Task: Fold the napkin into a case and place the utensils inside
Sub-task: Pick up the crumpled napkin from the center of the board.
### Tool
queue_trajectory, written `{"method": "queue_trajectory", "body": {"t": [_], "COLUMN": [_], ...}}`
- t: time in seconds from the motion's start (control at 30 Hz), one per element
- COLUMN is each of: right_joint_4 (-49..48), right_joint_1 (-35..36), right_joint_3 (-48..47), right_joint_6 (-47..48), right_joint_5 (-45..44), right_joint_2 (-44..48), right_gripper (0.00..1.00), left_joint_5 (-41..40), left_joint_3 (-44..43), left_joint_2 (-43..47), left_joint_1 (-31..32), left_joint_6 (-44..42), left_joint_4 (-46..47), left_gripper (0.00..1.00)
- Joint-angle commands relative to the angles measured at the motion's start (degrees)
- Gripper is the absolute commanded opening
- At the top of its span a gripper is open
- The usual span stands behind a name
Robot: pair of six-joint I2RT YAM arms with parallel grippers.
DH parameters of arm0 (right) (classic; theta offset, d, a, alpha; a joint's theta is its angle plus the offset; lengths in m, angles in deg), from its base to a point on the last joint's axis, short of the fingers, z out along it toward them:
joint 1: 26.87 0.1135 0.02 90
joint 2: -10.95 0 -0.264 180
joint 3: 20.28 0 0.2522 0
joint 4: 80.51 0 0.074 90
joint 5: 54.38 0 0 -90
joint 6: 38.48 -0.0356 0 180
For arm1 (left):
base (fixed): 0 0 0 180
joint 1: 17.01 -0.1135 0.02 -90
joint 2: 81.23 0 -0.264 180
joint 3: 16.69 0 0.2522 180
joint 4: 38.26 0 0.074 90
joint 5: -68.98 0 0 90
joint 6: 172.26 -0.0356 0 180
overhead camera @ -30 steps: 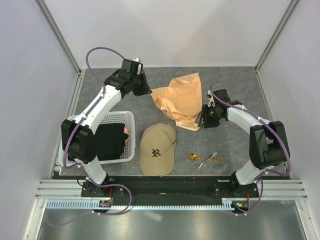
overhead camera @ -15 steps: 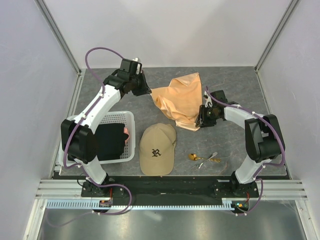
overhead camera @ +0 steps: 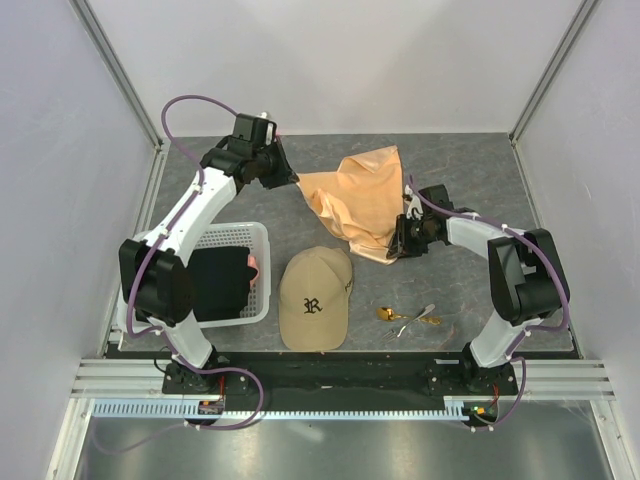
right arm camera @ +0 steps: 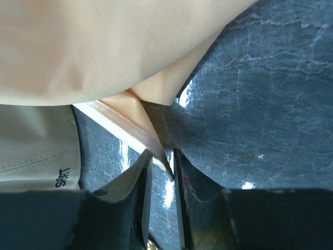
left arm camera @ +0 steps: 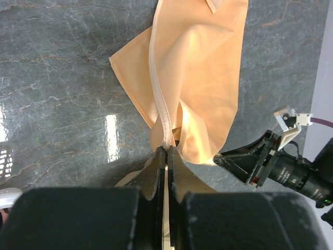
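Grey marbled tabletop (overhead camera: 480, 180) (glossy glare), pale walls (overhead camera: 350, 60) around

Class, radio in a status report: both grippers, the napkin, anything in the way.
Left gripper shut on peach-orange cloth napkin, at its hem. Right gripper open, jaws narrowly astride a corner. Tan baseball cap close beside.

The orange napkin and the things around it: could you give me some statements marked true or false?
1. The left end effector pinches the napkin by its edge. True.
2. The utensils lie inside the napkin. False: they lie on the table, beside the cap.
3. The cap sits in the basket. False: it lies on the table beside the basket, which holds a black cloth.
4. A napkin corner lies between the fingers of the right end effector. True.
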Motion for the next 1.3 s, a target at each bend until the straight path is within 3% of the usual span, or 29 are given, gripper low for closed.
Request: {"method": "queue_trajectory", "body": {"t": [0.0,0.07,0.13,0.27,0.43,0.73,0.87,1.1,1.27], "right_joint_4": [-1.8,-0.6,3.6,14.2,23.4,21.6,18.0,16.1,15.4], "right_joint_1": [0.3,0.3,0.3,0.4,0.3,0.3,0.3,0.3,0.3], "right_joint_3": [0.9,0.2,-1.1,-9.7,-18.5,-30.5,-36.5,-47.3,-52.3], "right_joint_6": [0.1,-0.7,-1.6,-1.7,-0.8,7.6,10.8,13.0,15.4], "right_joint_5": [0.9,-1.0,-4.9,-21.6,-34.6,-50.2,-55.7,-55.1,-53.8], "right_joint_2": [0.2,1.2,2.9,10.4,19.5,32.7,37.5,45.8,51.9], "right_gripper": [0.23,0.00,0.00,0.00,0.00,0.00,0.00,0.00,0.00], "left_joint_5": [1.4,1.1,1.2,1.2,1.5,6.2,8.7,11.8,8.1], "left_joint_3": [-3.1,-3.4,-3.6,-6.1,-8.0,-4.7,-1.9,-0.5,5.7], "left_joint_2": [1.6,2.0,2.2,3.9,5.6,12.8,18.4,29.2,36.3], "left_joint_1": [-0.2,-0.3,-0.8,-2.9,-4.6,-4.8,-3.9,4.3,10.0], "left_joint_6": [2.0,2.0,2.9,5.4,8.9,9.7,10.0,4.2,2.0], "left_joint_4": [0.5,0.5,0.7,1.4,8.4,32.5,43.0,44.5,45.3], "left_gripper": [0.02,0.02,0.02,0.02,0.02,0.02,0.02,0.02,0.02]}}
